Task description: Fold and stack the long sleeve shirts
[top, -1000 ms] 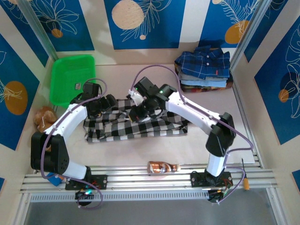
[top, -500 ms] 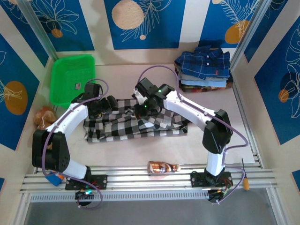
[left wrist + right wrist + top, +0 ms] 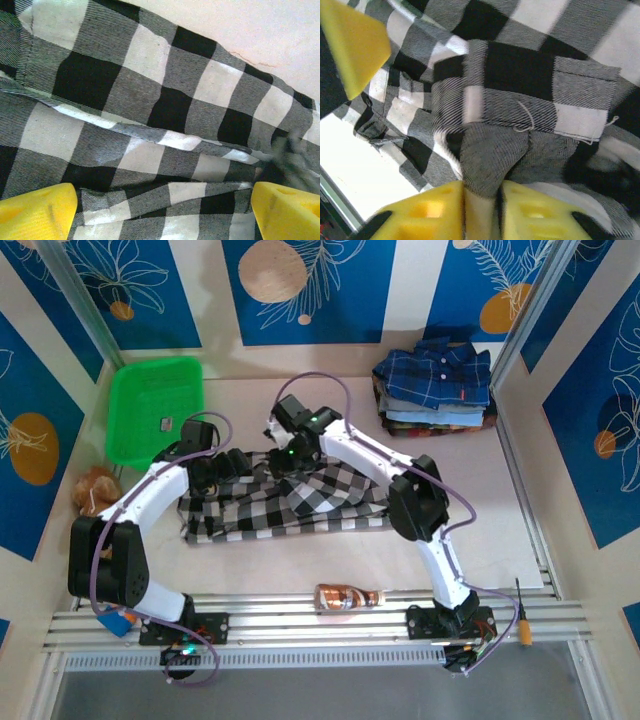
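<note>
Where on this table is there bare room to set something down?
Widest patch: right of the black-and-white checked shirt, nearer than the stack of folded plaid shirts. A narrower strip lies between that shirt and the aluminium rail. Another at the back, between the green plastic basket and the stack. Crowded: mid-table, left arm and right arm over the shirt.

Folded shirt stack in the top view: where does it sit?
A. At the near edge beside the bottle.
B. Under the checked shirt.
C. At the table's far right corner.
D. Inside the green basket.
C. The folded shirt stack, navy plaid on top, sits at the far right corner of the table, well apart from the green basket at the far left.
</note>
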Available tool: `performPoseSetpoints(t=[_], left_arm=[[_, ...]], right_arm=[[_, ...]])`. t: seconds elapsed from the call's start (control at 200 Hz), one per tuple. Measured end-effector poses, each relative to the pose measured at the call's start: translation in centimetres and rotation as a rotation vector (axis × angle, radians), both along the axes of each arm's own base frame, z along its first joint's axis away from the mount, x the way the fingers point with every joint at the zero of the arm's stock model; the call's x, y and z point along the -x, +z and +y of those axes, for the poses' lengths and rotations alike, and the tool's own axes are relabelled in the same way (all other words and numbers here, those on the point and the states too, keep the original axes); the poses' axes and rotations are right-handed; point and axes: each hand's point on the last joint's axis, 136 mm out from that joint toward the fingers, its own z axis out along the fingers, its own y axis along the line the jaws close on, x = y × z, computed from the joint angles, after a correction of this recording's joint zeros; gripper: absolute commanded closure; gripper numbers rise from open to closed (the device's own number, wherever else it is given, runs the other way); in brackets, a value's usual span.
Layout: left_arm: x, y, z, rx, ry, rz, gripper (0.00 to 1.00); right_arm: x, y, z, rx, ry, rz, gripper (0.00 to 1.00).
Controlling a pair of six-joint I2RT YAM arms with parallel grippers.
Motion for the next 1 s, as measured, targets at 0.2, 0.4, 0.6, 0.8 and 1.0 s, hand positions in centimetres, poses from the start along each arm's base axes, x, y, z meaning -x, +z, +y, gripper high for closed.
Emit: performPoseSetpoints(t=[0.2,0.4,0.6,0.8,1.0], left_arm=[[-0.3,0.6,0.2,-0.025,-0.012,-0.012,0.08],[-1.2,1.4,-0.9,-0.01,-0.106,-0.032,0.1],[-1.8,0.1,-4.4,0.03,-0.316,0.047,0.19],[-2.2,-1.5,-9.1,0.007,-0.561,0.126,0.29],[-2.2,-3.8,-11.1,-0.057,-0.703,0.197,0.37]], right_arm=[[1.7,-1.9,1.2,0.001,0.028,0.091,0.3],[0.7,1.2,-3.6,-0.004,-0.08,0.104,0.18],[0.1,5.1,-11.1,-0.008,-0.26,0.08,0.13],[2.0,4.0,-15.1,-0.001,-0.363,0.131,0.09],[3.2,3.4,-15.4,-0.015,-0.37,0.153,0.09]])
